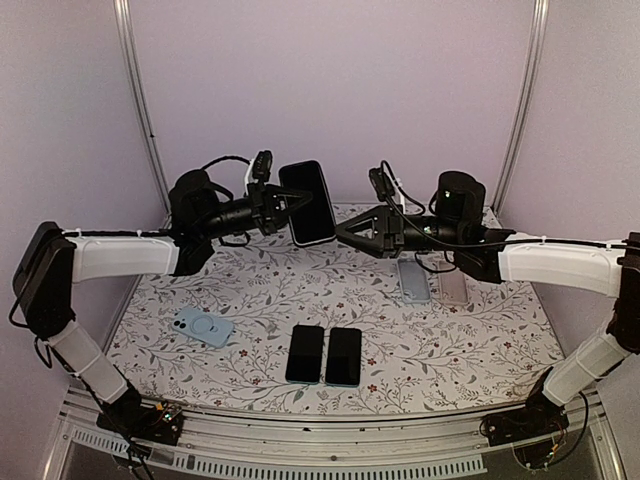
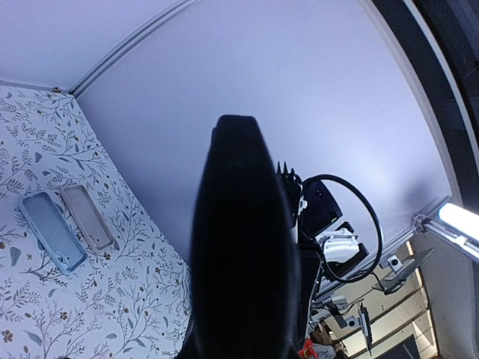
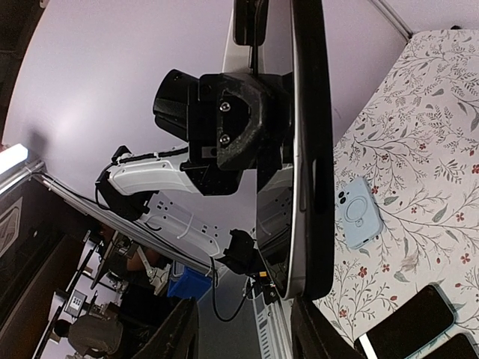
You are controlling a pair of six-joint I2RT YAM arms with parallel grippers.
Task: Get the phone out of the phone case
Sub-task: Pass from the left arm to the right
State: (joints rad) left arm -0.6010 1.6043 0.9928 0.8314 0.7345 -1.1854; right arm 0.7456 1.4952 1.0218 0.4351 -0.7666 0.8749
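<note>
Top external: left arm point(image 1: 120, 255) raised, left tool point(image 1: 285, 205) clamping the phone point(image 1: 310, 205).

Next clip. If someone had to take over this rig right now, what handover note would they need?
Left gripper: shut on the held phone, which is raised above the far side of the table.
Right gripper: open, empty, close beside that phone's lower edge; contact unclear.
On the table: two empty cases far right, two dark phones face up near the front, a light blue phone back up on the left.
Done: phone is up between both arms.
Left: I cannot tell whether its case is still on. If it is, probably pinch the case edge with the right gripper and peel it off.
</note>
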